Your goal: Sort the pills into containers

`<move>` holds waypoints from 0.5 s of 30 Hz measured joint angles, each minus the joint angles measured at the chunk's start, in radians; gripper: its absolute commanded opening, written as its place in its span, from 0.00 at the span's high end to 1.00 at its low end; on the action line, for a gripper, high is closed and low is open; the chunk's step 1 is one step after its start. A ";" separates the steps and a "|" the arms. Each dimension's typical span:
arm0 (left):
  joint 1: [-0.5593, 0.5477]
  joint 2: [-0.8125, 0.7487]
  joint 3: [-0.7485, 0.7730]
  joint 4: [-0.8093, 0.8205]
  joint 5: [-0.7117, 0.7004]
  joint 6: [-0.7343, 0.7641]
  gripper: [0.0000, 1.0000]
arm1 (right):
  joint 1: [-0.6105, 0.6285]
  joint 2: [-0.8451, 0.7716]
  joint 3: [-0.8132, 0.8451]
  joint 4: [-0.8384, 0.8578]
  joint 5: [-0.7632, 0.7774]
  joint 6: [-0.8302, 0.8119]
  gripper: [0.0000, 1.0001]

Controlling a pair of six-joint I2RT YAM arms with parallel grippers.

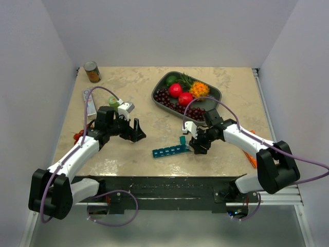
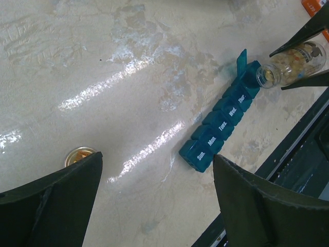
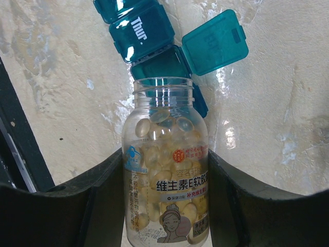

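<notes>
My right pincer (image 3: 167, 198) clamps the uncapped bottle (image 3: 167, 170), its pills (image 3: 159, 149) near the mouth, aimed at the organiser (image 2: 221, 128)'s open compartment (image 3: 162, 64) on the tabletop (image 2: 103, 51). Overtilting could spill several past it. Meanwhile my left pincer (image 2: 157, 157) hangs wide, empty, so the organiser could skid.

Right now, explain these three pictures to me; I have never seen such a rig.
Two robot arms are bolted at the near edge of a table. One picture looks down from above them; the other two come from a camera on each wrist. The left gripper hangs open and empty. The right gripper holds a clear, uncapped bottle of yellowish pills, its mouth pointing at the one open compartment of a teal pill organiser. Farther back on the table are a fruit tray and a can.
</notes>
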 measured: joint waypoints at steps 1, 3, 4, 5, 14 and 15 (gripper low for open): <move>-0.001 0.000 0.000 0.000 0.000 0.000 0.09 | 0.001 0.000 0.000 0.001 0.004 0.002 0.95; -0.003 0.000 0.000 0.000 0.000 0.000 0.09 | 0.007 0.000 0.000 0.002 0.016 0.008 0.95; -0.005 0.000 0.000 0.000 0.000 0.000 0.09 | 0.010 0.000 0.000 0.002 0.025 0.009 0.95; -0.005 0.001 0.000 0.000 0.001 0.000 0.09 | 0.013 0.000 0.000 0.001 0.029 0.011 0.95; -0.006 0.005 0.000 0.000 0.002 0.000 0.09 | 0.031 0.000 0.009 -0.006 0.057 0.014 0.95; -0.006 0.006 0.000 0.000 0.002 0.000 0.09 | 0.034 0.000 0.011 -0.008 0.060 0.015 0.95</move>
